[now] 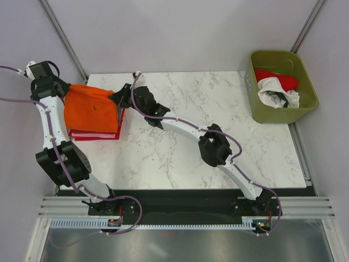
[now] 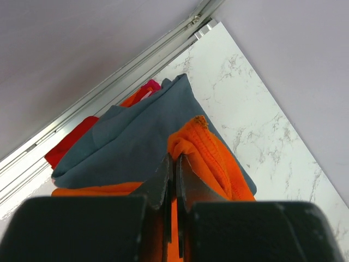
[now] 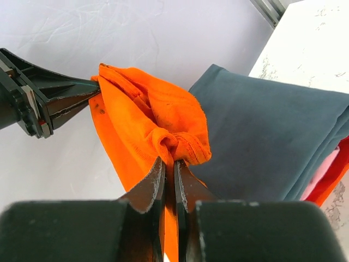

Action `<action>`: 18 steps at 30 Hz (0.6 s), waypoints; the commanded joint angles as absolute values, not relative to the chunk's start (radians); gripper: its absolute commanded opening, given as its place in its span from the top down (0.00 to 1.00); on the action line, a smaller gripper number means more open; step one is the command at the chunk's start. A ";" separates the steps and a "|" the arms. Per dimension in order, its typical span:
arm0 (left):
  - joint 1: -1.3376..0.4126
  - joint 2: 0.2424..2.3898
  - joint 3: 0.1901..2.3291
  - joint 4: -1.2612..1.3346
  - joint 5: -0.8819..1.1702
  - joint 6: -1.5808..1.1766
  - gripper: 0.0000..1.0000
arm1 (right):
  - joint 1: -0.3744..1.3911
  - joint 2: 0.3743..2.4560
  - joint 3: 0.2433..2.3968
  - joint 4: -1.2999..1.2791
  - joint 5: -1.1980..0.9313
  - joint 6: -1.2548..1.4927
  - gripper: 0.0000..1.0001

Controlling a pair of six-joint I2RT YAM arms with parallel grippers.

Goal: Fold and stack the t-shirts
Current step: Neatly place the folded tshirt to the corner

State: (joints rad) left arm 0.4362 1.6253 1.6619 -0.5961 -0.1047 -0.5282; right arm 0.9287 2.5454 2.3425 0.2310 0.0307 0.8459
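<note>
A folded orange t-shirt (image 1: 90, 108) hangs stretched between both grippers, just above a stack at the table's far left. My left gripper (image 1: 64, 89) is shut on the shirt's left edge, and my right gripper (image 1: 116, 97) is shut on its bunched right edge. The wrist views show orange cloth (image 2: 204, 150) pinched in the left jaws and a knot of orange cloth (image 3: 174, 143) in the right jaws. Beneath lies a folded grey-blue t-shirt (image 2: 131, 136) (image 3: 267, 142) on red t-shirts (image 1: 98, 134). More t-shirts, one red (image 1: 278, 79) and one white with dark print (image 1: 278, 95), lie in the bin.
An olive-green plastic bin (image 1: 256, 106) stands at the table's far right corner. The marble table (image 1: 218, 103) spreads between the stack and the bin. The right arm (image 1: 218, 147) reaches diagonally across it. Grey walls with metal rails (image 2: 109, 93) close in behind the stack.
</note>
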 commanded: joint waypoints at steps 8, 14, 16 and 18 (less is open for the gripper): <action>0.440 1.689 1.736 -0.420 -0.121 -0.574 0.98 | 0.894 2.623 2.424 0.334 0.028 0.890 1.00; 0.433 1.747 1.738 -0.351 -0.107 -0.586 0.98 | 0.885 2.666 2.442 0.371 0.044 0.896 1.00; 0.430 1.769 1.740 -0.330 -0.109 -0.592 0.98 | 0.877 2.683 2.453 0.377 0.051 0.903 1.00; 0.426 1.781 1.736 -0.316 -0.107 -0.598 0.98 | 0.876 2.695 2.457 0.382 0.058 0.908 1.00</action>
State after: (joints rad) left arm 0.4221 1.7699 1.6859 -0.4675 -0.0746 -0.5613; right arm 0.8940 2.6709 2.4046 0.3332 0.0299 0.8951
